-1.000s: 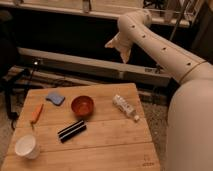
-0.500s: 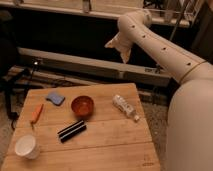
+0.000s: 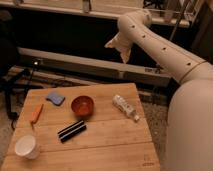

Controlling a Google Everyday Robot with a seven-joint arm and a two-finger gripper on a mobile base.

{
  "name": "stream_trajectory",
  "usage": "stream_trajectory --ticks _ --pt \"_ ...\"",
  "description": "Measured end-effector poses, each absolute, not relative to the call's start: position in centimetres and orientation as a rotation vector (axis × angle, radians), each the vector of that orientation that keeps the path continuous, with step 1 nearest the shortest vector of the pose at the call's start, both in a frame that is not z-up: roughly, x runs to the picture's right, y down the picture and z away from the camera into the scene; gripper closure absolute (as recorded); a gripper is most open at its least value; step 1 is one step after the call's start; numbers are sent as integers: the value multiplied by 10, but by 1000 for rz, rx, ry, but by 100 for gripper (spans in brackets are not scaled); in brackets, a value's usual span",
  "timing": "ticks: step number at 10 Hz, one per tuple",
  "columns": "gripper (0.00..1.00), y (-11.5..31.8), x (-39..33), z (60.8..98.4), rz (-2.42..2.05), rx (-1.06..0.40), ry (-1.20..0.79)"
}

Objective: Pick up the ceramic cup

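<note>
- The ceramic cup [image 3: 27, 146] was small, plain white and round, with no handle that I could see.
- Its opening faced up, and the inside looked as pale as the outside.
- It stood upright at the front left corner of the wooden bench [image 3: 115, 145], close to the left edge.
- The hand [image 3: 116, 44] was high above the far side of the bench, before a dark wall and well apart from the cup.
- The hand was open; nothing was seen in it.
- A reddish-brown bowl [image 3: 82, 105] stood near the middle of the bench.
- A black bar-shaped thing [image 3: 72, 131] lay between the bowl and the cup.
- A blue sponge [image 3: 55, 97] and an orange tool [image 3: 36, 113] lay on the left side.
- A white bottle [image 3: 124, 107] lay on its side, right of the bowl.
</note>
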State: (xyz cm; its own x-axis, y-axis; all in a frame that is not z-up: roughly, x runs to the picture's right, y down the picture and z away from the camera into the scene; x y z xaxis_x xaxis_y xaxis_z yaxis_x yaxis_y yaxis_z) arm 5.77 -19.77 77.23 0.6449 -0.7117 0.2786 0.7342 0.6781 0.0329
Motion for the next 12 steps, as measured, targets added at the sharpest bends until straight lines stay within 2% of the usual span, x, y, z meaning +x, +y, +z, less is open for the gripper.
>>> stream_trajectory --ticks 2,3,5,6,10,12 --pt "20 -192 46 770 -880 -83 -288" --pt "20 -177 15 762 -976 -74 -332" --pt "20 -141 -47 743 -1152 -58 -441" --pt "20 -108 -83 730 -1272 -54 -528" --pt "20 -20 -152 710 -1627 -89 -725" --pt "20 5 -178 708 -1781 -100 -764"
